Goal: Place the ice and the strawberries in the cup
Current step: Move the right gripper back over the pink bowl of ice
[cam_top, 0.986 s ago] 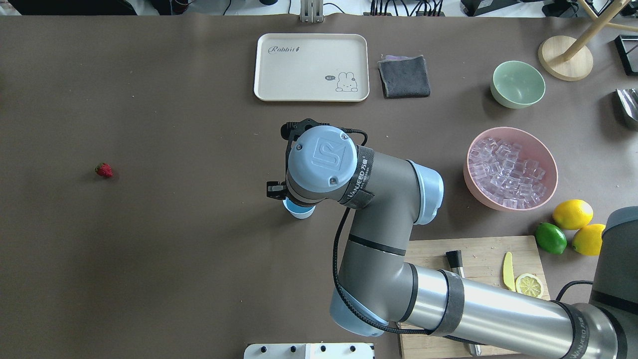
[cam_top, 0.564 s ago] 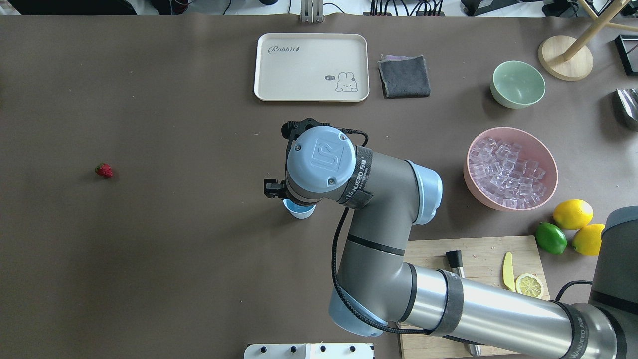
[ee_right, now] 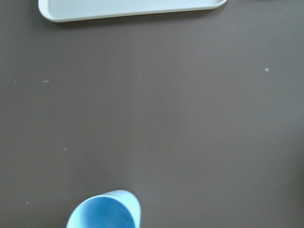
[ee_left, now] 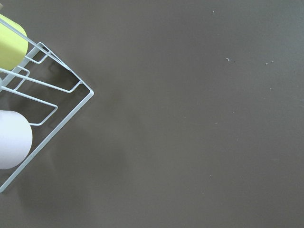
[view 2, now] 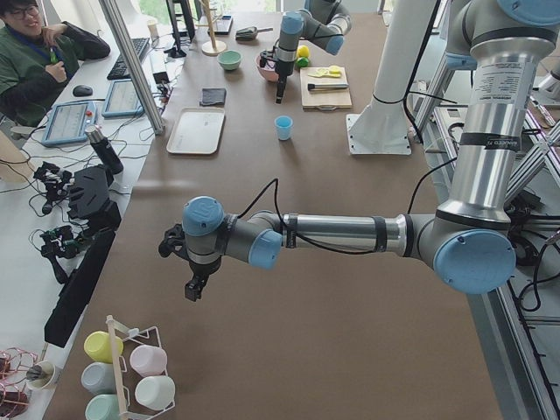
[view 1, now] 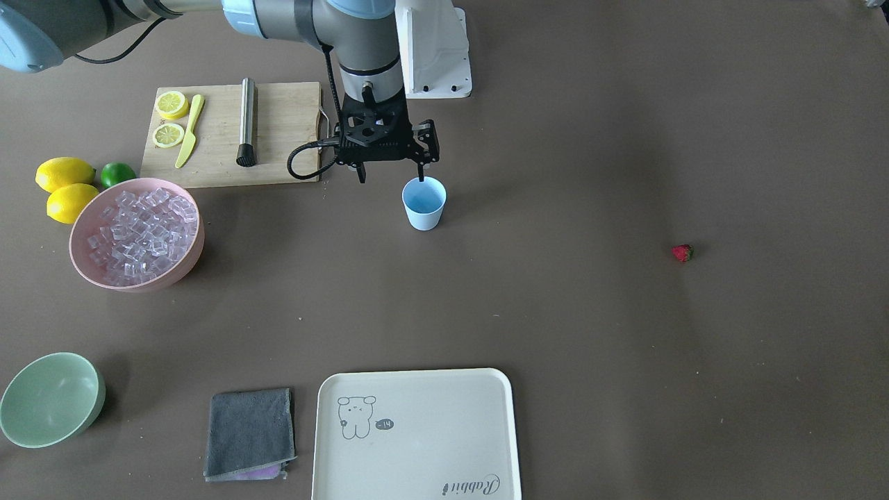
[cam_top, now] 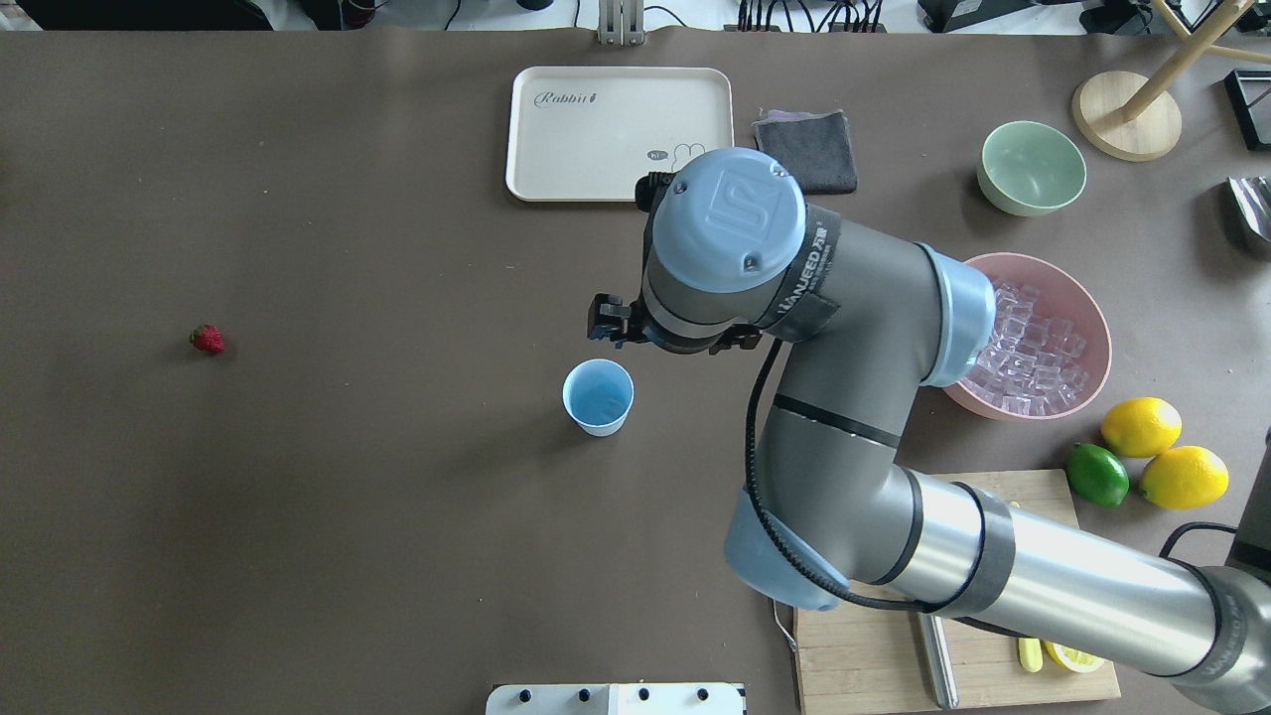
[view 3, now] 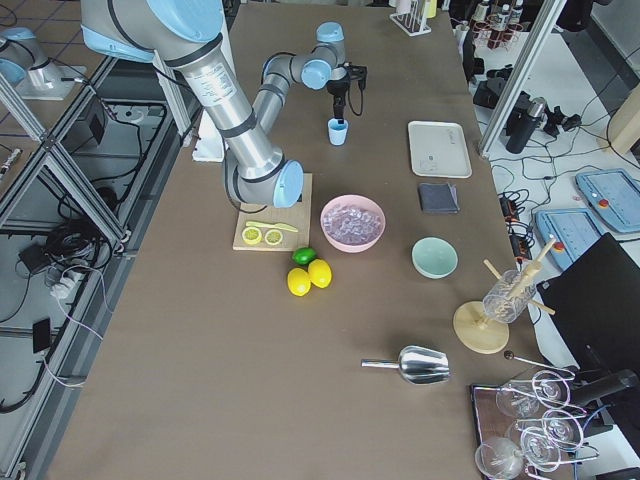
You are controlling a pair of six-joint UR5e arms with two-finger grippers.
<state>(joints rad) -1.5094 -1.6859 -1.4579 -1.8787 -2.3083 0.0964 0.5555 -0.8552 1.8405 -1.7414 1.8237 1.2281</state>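
The light blue cup stands upright mid-table; its inside shows only blue; it also shows in the front view and at the bottom of the right wrist view. My right gripper is open and empty, raised just beyond and to the right of the cup's rim. The ice fills the pink bowl, partly hidden by my right arm. The strawberry lies alone far to the left. My left gripper hangs over bare table; I cannot tell if it is open.
A cream tray, grey cloth and pale green bowl sit along the far edge. A cutting board with lemon slices, knife and muddler, plus lemons and a lime, lie near right. A wire cup rack is beside the left wrist.
My right arm has moved from directly over the cup to a higher spot just past its rim. The cup, mostly covered before, now stands fully in view.
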